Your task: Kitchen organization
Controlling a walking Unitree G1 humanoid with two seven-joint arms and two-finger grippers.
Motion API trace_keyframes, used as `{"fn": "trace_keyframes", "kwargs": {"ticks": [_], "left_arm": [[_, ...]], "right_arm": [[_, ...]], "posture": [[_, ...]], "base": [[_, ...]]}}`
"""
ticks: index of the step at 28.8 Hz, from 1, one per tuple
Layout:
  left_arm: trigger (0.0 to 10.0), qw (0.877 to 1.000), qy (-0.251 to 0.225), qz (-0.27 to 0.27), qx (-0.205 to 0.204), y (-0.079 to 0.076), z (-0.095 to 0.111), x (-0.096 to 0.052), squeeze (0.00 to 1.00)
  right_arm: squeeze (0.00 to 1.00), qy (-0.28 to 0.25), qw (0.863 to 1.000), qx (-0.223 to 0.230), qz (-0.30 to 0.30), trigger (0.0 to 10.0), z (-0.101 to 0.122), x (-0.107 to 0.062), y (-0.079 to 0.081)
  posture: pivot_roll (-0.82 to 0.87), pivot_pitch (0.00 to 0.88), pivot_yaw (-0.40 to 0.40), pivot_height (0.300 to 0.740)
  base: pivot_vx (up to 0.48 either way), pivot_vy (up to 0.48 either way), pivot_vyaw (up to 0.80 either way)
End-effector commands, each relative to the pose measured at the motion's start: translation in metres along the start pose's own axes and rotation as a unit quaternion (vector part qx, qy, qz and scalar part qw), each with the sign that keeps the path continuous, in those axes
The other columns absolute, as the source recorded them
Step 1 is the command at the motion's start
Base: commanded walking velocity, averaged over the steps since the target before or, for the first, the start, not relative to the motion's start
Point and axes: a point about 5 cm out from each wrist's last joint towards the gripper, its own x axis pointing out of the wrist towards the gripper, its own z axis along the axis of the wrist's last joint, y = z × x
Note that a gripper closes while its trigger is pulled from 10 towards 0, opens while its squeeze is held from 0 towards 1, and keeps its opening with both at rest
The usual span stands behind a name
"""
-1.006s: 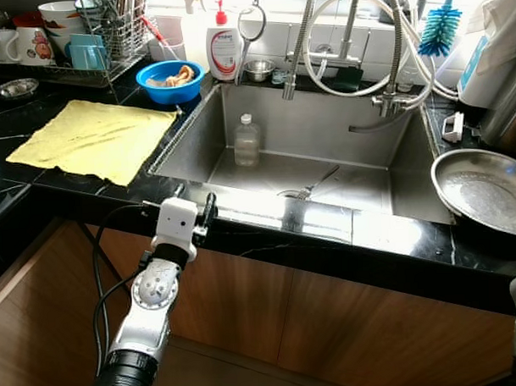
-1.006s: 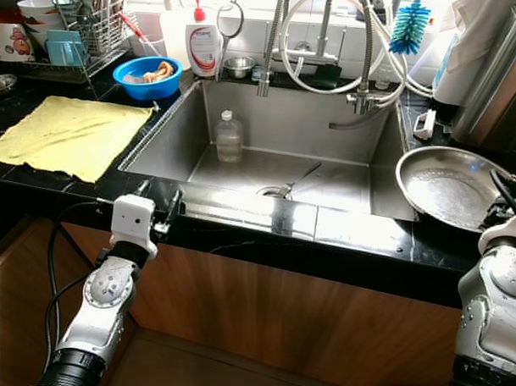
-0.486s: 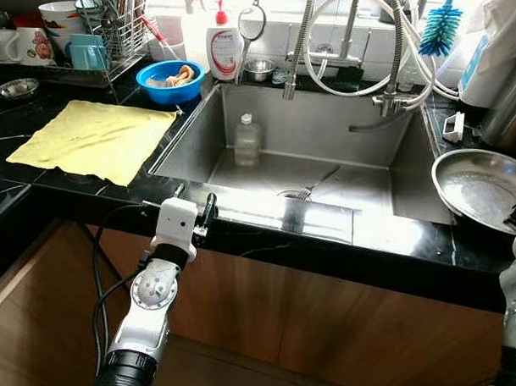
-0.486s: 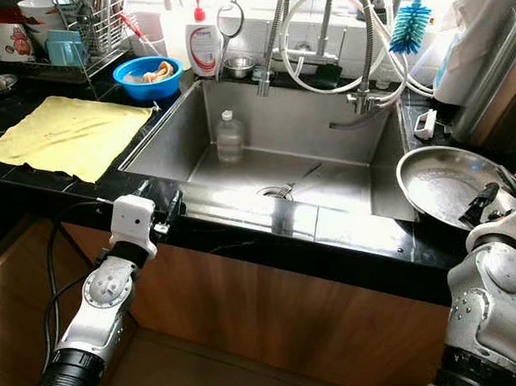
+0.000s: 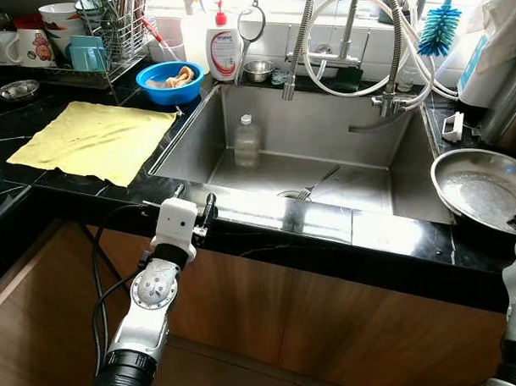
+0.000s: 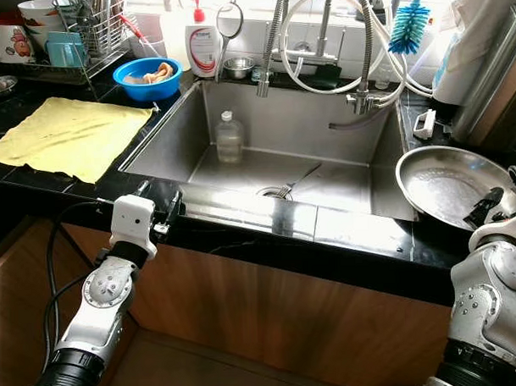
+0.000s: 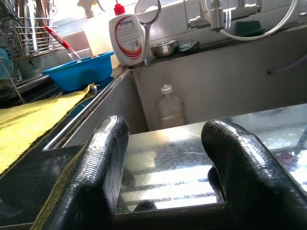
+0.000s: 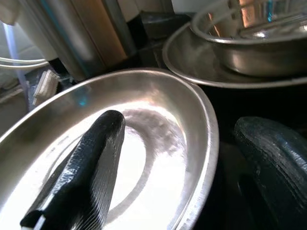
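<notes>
A round steel pan lies on the black counter to the right of the sink. My right gripper is at its near rim, open. In the right wrist view one finger lies over the inside of the pan, while the other finger is outside the rim. My left gripper rests open at the counter's front edge by the sink's front left corner, holding nothing. A clear plastic bottle stands in the sink, and a fork lies near the drain.
A yellow cloth is spread on the left counter. Behind it are a blue bowl, a soap bottle and a dish rack with mugs. More steel bowls are stacked beyond the pan. Faucet hoses hang over the sink.
My right arm has lowered slightly, keeping its gripper at the pan's near rim. The left arm has not moved.
</notes>
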Motion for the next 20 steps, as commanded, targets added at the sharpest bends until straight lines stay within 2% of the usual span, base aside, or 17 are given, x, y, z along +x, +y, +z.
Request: {"fn": "trace_keyframes", "kwargs": {"ticks": [1, 10, 16, 18, 19, 20], "left_arm": [[10.0, 0.999, 0.044, -0.013, 0.008, -0.002, -0.015, -0.008, 0.00], [10.0, 0.999, 0.044, -0.011, 0.009, -0.001, -0.015, -0.007, 0.00], [10.0, 0.999, 0.045, -0.010, 0.010, 0.000, -0.015, -0.008, 0.00], [10.0, 0.999, 0.044, -0.010, 0.010, 0.000, -0.015, -0.008, 0.00], [10.0, 0.999, 0.044, -0.010, 0.010, 0.000, -0.015, -0.008, 0.00], [10.0, 0.999, 0.044, -0.010, 0.010, 0.000, -0.015, -0.008, 0.00]], "right_arm": [[0.00, 0.006, 1.000, 0.011, -0.008, 10.0, 0.003, 0.004, 0.000], [0.00, 0.024, 1.000, 0.013, -0.010, 10.0, 0.001, 0.009, 0.007], [0.00, 0.044, 0.999, -0.021, -0.018, 10.0, -0.006, 0.012, 0.008], [0.00, 0.046, 0.999, -0.022, -0.019, 5.2, -0.007, 0.012, 0.008], [0.00, 0.047, 0.998, -0.026, -0.020, 3.4, -0.007, 0.012, 0.008], [0.00, 0.048, 0.998, -0.029, -0.020, 3.4, -0.008, 0.013, 0.007]], "posture": [[0.00, 0.000, -0.025, 0.740], [0.01, 0.000, -0.028, 0.740], [0.01, 0.000, -0.028, 0.740], [0.01, 0.000, -0.029, 0.740], [0.01, 0.000, -0.029, 0.740], [0.01, 0.000, -0.029, 0.740]], "base": [[0.000, 0.000, 0.00], [0.000, 0.000, 0.00], [0.000, 0.000, 0.00], [0.000, 0.000, 0.00], [0.000, 0.000, 0.00], [0.000, 0.000, 0.00]]}}
